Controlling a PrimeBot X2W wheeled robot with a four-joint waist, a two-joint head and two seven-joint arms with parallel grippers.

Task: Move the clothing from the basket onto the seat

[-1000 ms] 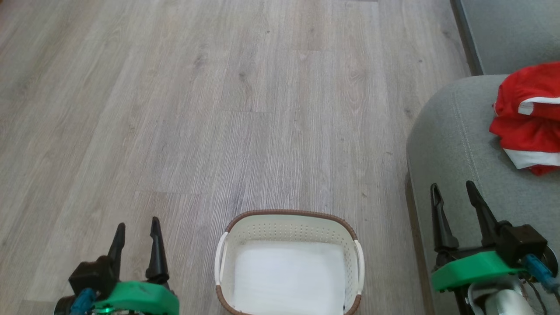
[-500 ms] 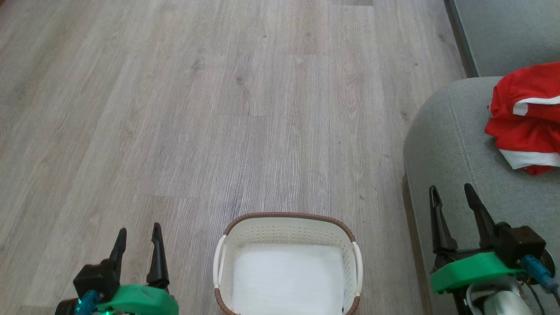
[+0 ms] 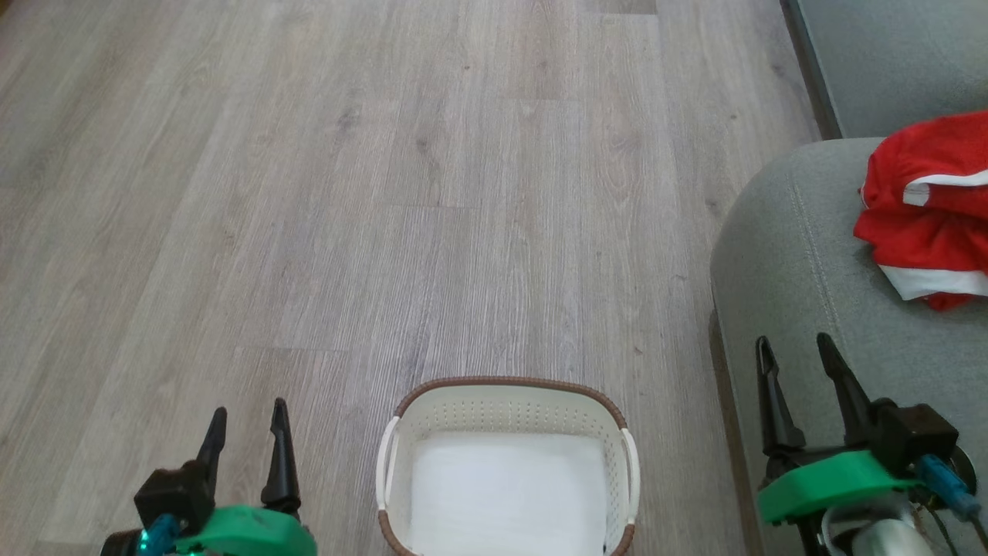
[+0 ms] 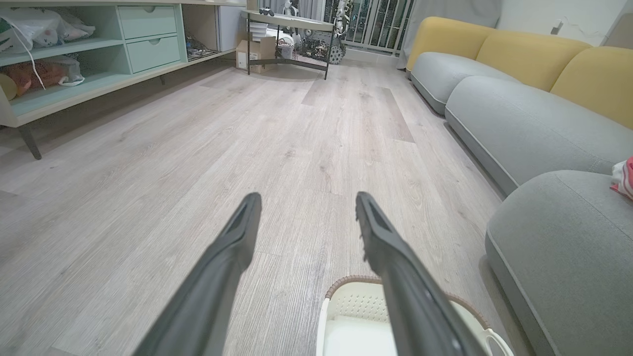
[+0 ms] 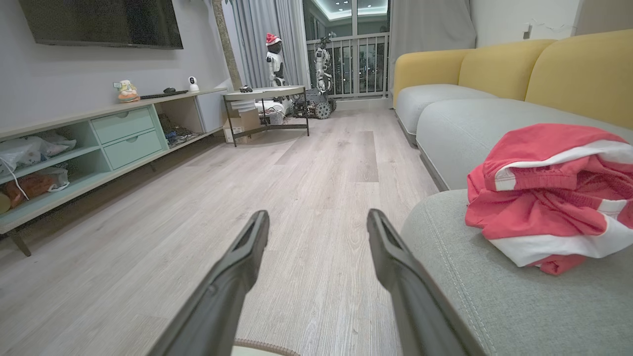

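On the pale wood-plank floor (image 3: pixel 386 193), just in front of the robot, stands the basket (image 3: pixel 509 409), its brown rim oval and its flat white base open to view. It sits near the seat (image 3: pixel 795 255) but apart from it, with a strip of floor between the basket's right handle and the seat's rounded front edge

Up on the seat lies the clothing (image 3: pixel 918 224), a crumpled red heap with white bands. It is set back from that front edge and close to the edge where the seat meets the neighbouring grey cushion (image 3: pixel 888 62). From the right wrist view the heap rests wholly on the seat fabric, bunched and folded over itself

The left gripper (image 3: pixel 249 409) hangs over the floor on the basket's left side, well apart from the clothing. Its fingers are fully open, with bare planks showing through the gap. The right gripper (image 3: pixel 793 340) hangs over the seat beside its front edge, short of the clothing and not touching it. Its fingers are spread as wide as the left pair, with grey fabric showing between them

Behind the cushions stand yellow backrests (image 5: pixel 568 69). Across the floor runs a long mint-green shelf unit (image 5: pixel 99 143) along the wall, and a low table (image 5: pixel 264 94) stands at the far end
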